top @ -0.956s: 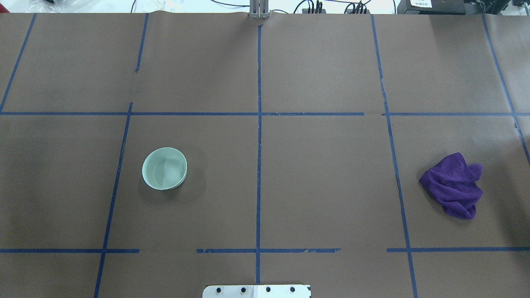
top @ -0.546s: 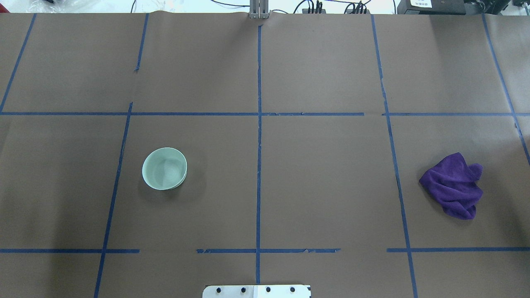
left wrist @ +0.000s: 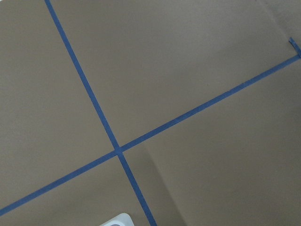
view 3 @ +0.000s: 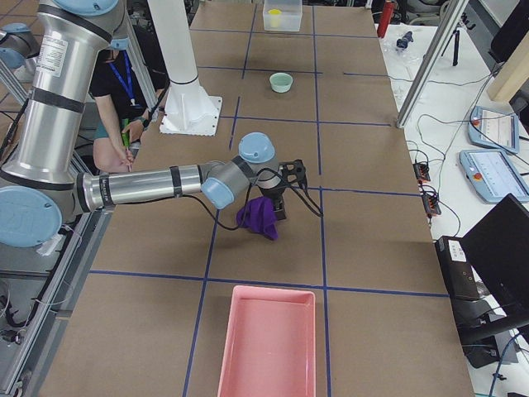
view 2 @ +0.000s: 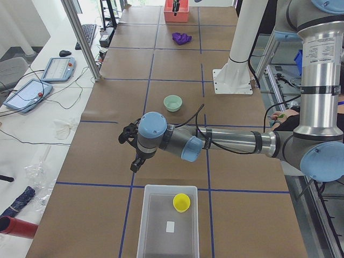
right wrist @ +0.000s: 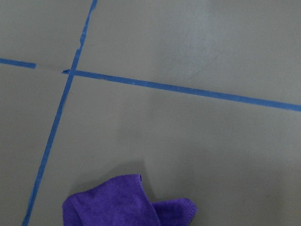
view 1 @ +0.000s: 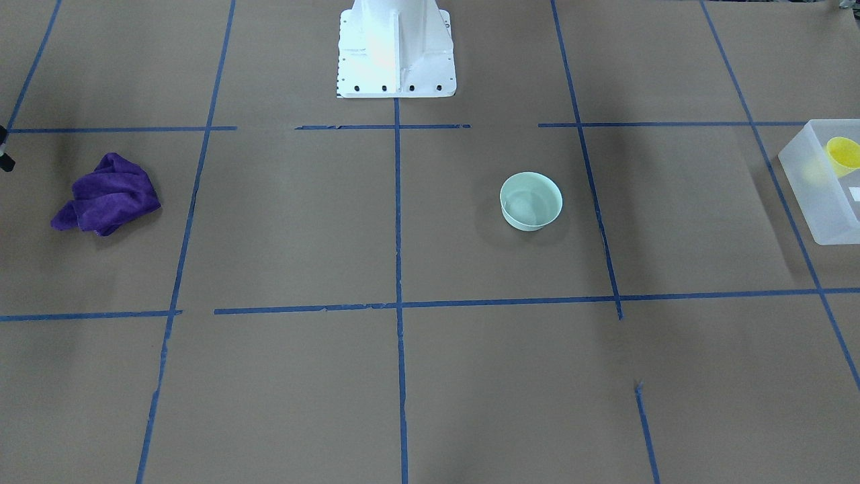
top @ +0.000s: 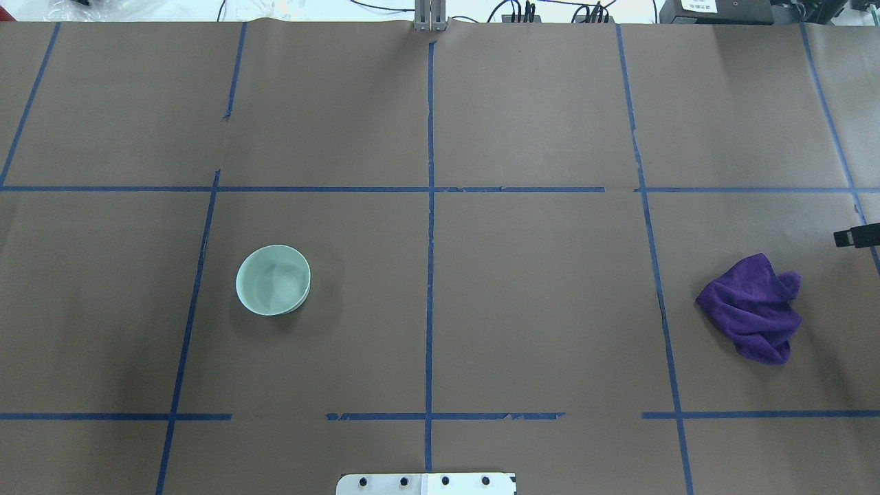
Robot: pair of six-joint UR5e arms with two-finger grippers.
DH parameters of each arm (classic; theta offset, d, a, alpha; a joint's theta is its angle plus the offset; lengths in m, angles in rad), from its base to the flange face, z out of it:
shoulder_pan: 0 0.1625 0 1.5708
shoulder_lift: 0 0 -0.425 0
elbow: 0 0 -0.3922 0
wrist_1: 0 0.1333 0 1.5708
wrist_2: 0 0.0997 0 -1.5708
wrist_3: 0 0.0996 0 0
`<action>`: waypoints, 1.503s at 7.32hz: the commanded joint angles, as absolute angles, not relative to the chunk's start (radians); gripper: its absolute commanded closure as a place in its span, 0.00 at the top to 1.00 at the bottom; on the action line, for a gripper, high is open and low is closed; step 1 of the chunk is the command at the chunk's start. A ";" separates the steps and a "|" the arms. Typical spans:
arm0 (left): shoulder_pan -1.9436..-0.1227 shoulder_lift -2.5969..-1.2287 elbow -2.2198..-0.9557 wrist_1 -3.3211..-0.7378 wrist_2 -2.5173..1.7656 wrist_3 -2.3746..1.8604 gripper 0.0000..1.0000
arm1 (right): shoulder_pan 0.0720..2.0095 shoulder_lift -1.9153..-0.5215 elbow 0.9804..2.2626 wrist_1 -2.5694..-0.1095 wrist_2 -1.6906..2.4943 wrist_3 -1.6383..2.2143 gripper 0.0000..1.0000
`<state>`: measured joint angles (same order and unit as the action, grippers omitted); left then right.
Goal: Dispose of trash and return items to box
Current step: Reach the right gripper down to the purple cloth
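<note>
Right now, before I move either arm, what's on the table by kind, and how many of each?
bowl: 1
cup: 1, inside the box
box: 1
cloth: 1
tray: 1
Total: 5

Tabletop count, by kind:

- Pale mint-green bowl (top: 273,280): one.
- Yellow cup (view 2: 181,202): one.
- Frosted translucent bin (view 2: 156,215): one, at the table's left end.
- Crumpled purple cloth (top: 753,317): one.
- Pink tray (view 3: 269,339): one, at the right end.
- White pedestal (view 1: 396,50): one, at the robot-side edge.
- Robot arms: two, the left arm (view 2: 226,142) and the right arm (view 3: 140,186).
</note>
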<state>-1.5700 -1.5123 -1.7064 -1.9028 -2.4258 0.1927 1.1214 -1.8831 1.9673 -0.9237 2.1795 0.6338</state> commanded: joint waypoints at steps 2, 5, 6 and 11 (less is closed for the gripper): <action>-1.575 -1.560 -1.697 -1.765 -2.425 0.192 1.00 | 0.794 -1.855 1.932 -0.805 1.883 0.868 1.00; -1.571 -1.591 -1.704 -1.747 -2.273 0.192 1.00 | 0.731 -1.735 1.822 -0.819 1.789 0.868 1.00; -1.571 -1.589 -1.698 -1.747 -2.275 0.192 1.00 | 0.677 -1.741 1.822 -0.821 1.751 0.867 0.99; -1.572 -1.577 -1.697 -1.747 -2.276 0.192 1.00 | 0.606 -1.798 1.958 -0.996 1.746 0.772 0.77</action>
<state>-1.5721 -1.5810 -1.6967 -1.7472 -2.2763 0.1916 0.6133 -1.7793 1.8852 -0.8859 1.7419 0.8190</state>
